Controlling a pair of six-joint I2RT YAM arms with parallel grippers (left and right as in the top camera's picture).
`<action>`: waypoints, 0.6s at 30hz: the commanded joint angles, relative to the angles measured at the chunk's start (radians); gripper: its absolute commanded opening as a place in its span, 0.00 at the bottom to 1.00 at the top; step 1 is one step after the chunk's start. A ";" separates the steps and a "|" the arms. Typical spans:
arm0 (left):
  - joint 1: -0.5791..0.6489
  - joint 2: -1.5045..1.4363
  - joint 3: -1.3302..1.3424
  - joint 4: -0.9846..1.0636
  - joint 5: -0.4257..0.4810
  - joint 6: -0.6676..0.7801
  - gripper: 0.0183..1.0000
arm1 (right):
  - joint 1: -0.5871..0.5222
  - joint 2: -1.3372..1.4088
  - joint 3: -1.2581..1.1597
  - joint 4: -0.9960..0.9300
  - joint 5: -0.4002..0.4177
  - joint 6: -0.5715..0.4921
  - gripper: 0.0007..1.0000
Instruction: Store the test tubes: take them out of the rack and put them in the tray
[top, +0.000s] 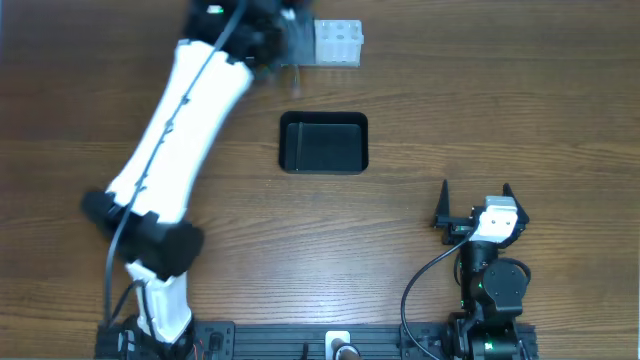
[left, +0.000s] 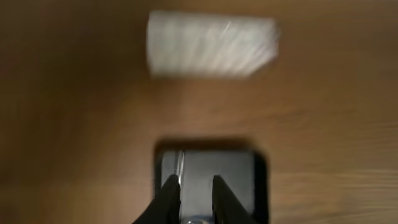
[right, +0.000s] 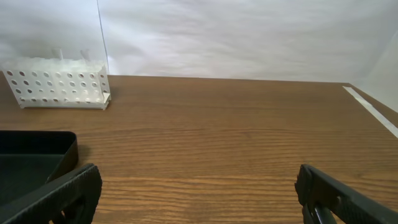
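Tubes (right: 84, 54) poke from rack (right: 59, 87) beyond tray (right: 37, 149); right pincer (right: 198, 177) gapes wide; left pincer (left: 196, 190) hangs by rack, gripping something.

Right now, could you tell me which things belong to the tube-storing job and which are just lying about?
Job: white rack, test tubes standing in it, black tray, left hand by the rack.
Just there: wooden table, open right hand near its base, black cable beside it.

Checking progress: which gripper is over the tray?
Neither: the left gripper is by the rack, while the right gripper sits open near its own base.
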 joint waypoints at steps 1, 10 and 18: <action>-0.053 0.073 -0.006 -0.059 -0.092 -0.215 0.12 | -0.006 -0.010 -0.006 -0.004 -0.002 0.003 0.99; -0.097 0.221 -0.006 -0.087 -0.073 -0.246 0.13 | -0.006 -0.010 -0.006 -0.004 -0.002 0.003 0.99; -0.094 0.311 -0.006 -0.090 -0.074 -0.256 0.11 | -0.006 -0.010 -0.006 -0.004 -0.002 0.003 0.99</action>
